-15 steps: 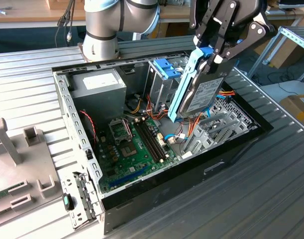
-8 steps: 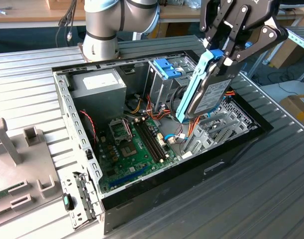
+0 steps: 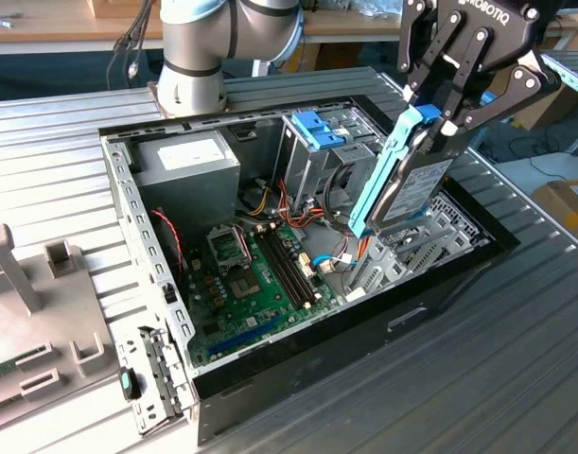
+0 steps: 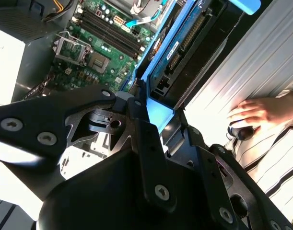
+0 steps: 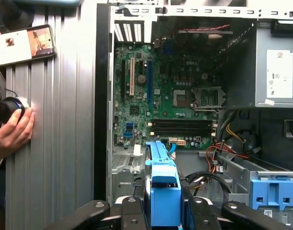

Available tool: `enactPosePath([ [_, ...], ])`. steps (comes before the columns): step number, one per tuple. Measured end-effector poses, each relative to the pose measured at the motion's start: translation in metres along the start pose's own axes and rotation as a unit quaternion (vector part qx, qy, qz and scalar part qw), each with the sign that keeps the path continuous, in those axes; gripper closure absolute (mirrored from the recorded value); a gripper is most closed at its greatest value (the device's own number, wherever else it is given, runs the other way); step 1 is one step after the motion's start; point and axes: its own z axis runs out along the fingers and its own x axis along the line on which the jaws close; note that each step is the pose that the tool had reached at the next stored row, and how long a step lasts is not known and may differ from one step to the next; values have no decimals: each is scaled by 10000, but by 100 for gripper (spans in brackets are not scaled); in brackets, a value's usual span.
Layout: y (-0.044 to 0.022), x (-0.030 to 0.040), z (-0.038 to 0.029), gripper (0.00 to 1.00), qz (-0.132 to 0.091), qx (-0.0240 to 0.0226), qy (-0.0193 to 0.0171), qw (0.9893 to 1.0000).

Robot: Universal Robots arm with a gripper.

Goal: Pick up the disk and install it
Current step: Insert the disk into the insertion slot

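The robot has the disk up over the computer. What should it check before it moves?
1. Grip: the gripper is shut on the disk. Ok.
2. The case is open. Ok.
3. Disk's lower end clear of the cables: cannot tell.
4. Slot in the drive cage free: cannot tell.
5. A person's hand rests on the table beside the case. Not ok.

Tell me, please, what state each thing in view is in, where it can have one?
Black-and-silver desktop computer case, lying on its side, side panel off.
Grey-metal rectangular disk with light-blue rail frame, held on edge, tilted, above the case, not installed.
Black gripper, shut on the disk.
Blue-tabbed metal drive cage, upright, without the disk.
Square metal-framed processor socket, bare, no cooler.
Person's hand, resting on the ribbed metal table.
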Motion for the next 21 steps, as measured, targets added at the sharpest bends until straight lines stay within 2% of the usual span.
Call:
enactPosePath([
  [3, -73, -1, 24, 63, 2, 0, 1, 10000],
  [4, -149, 1, 31, 63, 2, 0, 2, 10000],
  [8, -269, 1, 33, 63, 2, 0, 18, 10000],
  [11, -439, 3, 40, 63, 2, 0, 21, 10000],
  [12, -465, 3, 40, 63, 2, 0, 22, 10000],
  [18, -510, 7, 74, 63, 6, 0, 21, 10000],
  [19, -513, 8, 81, 63, 63, 0, 21, 10000],
  [21, -569, 8, 86, 63, 103, 0, 21, 9999],
])
